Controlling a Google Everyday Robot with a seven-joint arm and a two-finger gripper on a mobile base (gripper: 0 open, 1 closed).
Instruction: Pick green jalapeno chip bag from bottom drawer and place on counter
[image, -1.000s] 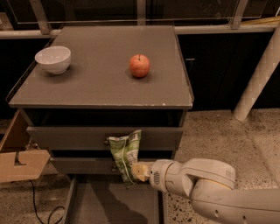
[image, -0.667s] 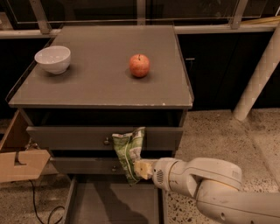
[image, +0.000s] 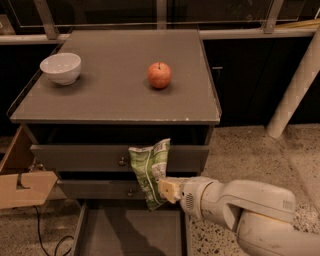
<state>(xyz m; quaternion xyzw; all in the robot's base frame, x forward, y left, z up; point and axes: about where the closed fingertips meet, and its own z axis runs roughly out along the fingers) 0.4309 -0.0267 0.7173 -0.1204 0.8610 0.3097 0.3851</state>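
My gripper is shut on the green jalapeno chip bag. It holds the bag upright in the air in front of the two upper drawers, above the open bottom drawer. The bag's top reaches just below the counter's chipped front edge. My white arm comes in from the lower right. The bottom drawer's flat floor shows nothing on it.
A white bowl stands at the counter's back left and a red apple near its middle. A cardboard piece sits at the left. A white pillar slants at the right. A cable lies on the floor.
My gripper has lifted the bag a little higher and slightly to the right, closer to the counter's front edge. The bowl and the apple have not moved.
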